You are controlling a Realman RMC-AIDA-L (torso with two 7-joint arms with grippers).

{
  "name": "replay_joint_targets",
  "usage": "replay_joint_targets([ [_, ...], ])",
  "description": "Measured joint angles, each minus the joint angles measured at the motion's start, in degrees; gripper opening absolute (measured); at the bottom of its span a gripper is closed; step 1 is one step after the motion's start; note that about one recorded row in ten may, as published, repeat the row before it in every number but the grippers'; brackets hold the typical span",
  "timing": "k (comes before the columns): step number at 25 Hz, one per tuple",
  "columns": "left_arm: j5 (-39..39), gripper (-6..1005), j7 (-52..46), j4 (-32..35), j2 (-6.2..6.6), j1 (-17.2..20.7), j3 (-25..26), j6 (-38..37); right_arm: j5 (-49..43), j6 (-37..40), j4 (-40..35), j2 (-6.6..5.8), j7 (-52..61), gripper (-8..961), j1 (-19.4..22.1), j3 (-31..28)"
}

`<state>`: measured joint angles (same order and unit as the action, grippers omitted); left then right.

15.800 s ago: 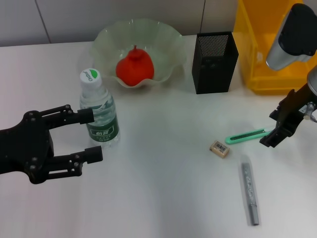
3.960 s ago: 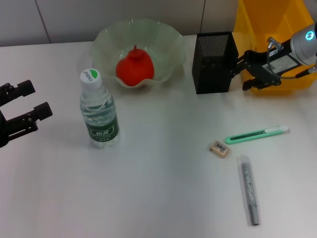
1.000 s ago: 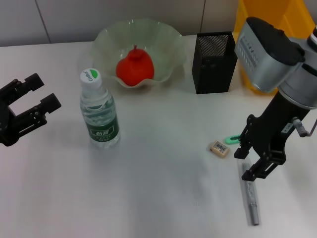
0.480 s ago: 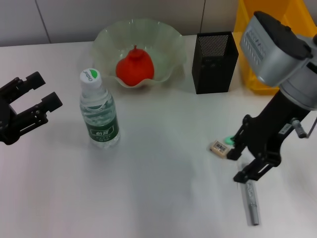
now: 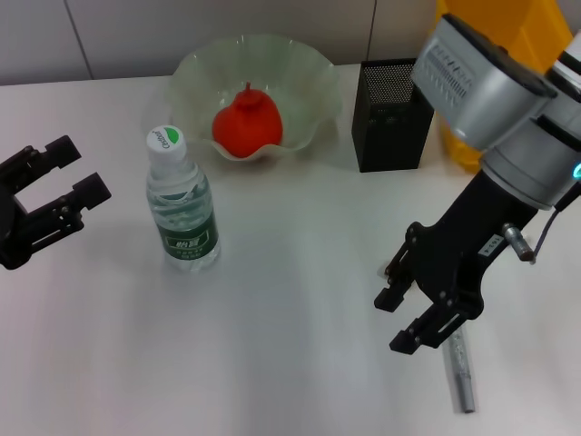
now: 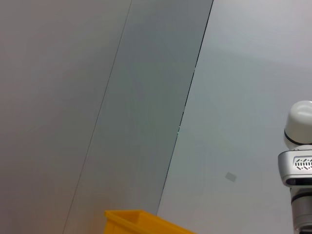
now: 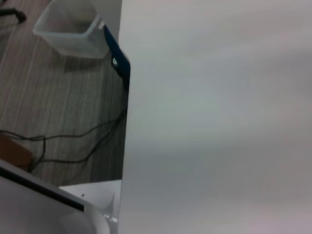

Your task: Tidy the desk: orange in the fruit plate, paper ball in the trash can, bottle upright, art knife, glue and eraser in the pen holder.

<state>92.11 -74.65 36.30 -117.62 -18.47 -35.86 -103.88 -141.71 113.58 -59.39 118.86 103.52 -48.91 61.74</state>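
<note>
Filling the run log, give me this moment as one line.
right gripper: open, over desk beside glue stick | left gripper: open, idle by upright bottle | pen holder: unfilled

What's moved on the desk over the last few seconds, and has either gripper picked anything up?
The right gripper swung from the yellow bin down toward the eraser and knife, open, now covering both; no grasp visible. The left gripper stays open at the left. Bottle, glue, pen holder unmoved.
</note>
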Motion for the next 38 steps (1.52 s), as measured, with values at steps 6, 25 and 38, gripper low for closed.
replay_joint_targets([
  [6,0.0,786,-0.8,0.0,-0.23,0.0,0.4,-0.1,-5.4,-2.5,-3.0,-0.04,-2.4,512,0.2,4.4],
  [25,0.0,786,2.4,-2.3,-0.72,-0.5,-0.2,1.0,-23.1,-7.9,-9.4,0.14,-9.7,473,2.1,10.4],
  [38,0.0,786,2.7,-2.7,-0.68,-1.0,-0.2,1.2,-25.5,-12.4,-7.7,0.23,-8.0,472,4.5,11.0],
])
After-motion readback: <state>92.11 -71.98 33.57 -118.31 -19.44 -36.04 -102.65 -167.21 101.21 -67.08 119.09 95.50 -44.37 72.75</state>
